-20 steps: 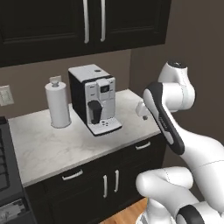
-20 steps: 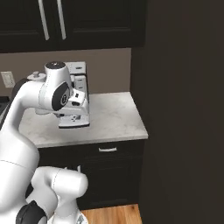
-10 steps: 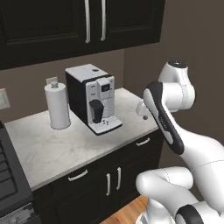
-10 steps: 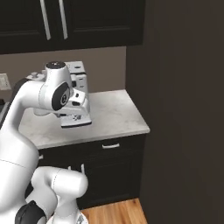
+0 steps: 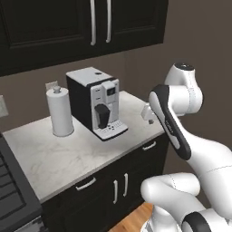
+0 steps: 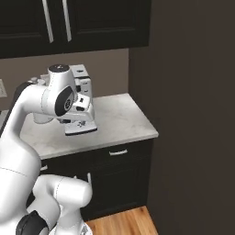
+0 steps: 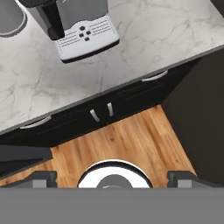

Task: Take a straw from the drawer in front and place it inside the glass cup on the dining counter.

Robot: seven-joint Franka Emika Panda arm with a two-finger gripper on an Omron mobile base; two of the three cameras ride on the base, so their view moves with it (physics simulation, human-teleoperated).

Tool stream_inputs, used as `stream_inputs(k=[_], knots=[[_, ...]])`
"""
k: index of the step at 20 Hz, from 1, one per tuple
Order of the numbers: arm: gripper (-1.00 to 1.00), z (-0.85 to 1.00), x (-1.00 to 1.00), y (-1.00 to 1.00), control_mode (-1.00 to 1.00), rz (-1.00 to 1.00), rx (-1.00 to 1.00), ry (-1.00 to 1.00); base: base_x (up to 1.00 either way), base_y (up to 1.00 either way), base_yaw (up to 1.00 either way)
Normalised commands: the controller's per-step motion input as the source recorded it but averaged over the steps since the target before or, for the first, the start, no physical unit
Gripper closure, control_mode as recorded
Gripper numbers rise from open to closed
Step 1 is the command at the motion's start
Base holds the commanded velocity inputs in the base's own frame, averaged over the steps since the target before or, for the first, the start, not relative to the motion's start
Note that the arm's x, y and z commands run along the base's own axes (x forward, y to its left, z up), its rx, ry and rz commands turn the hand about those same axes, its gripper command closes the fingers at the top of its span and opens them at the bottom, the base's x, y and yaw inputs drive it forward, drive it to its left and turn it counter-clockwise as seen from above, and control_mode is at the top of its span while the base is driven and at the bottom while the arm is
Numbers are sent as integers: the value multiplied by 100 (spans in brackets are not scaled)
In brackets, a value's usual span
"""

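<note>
Pale marble worktop (image 5: pixel 68 154) tops black cabinets in a dark kitchen. Both base views have drifted slightly since a second ago, so the base is driving, probably lining up; nothing on the worktop moved. A black drawer with a short silvery bar handle (image 6: pixel 118 152) sits shut under the worktop's right end, the straw presumably inside. The white arm stays folded high, hand facing down, its two-finger gripper (image 7: pixel 114 178) spread wide and empty.

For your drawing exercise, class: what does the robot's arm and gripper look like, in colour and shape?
The arm is glossy white, built of rounded, tube-like segments with dark grey or black bands and caps at the joints. No cables are visible. The gripper has two small dark grey, blocky finger tips.
</note>
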Motion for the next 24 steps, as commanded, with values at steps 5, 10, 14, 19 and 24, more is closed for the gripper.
stream_inputs(k=[5, 10, 14, 19, 24], knots=[[-100, 0, 0, 0, 100, 0, 0, 0, 19, 47, -18], [-100, 0, 0, 0, 100, 0, 0, 0, 19, 39, -17], [-100, 0, 0, 0, 100, 0, 0, 0, 8, 43, -14], [-100, 0, 0, 0, 100, 0, 0, 0, 0, 48, -11], [-100, 0, 0, 0, 100, 0, 0, 0, 0, 48, -10]])
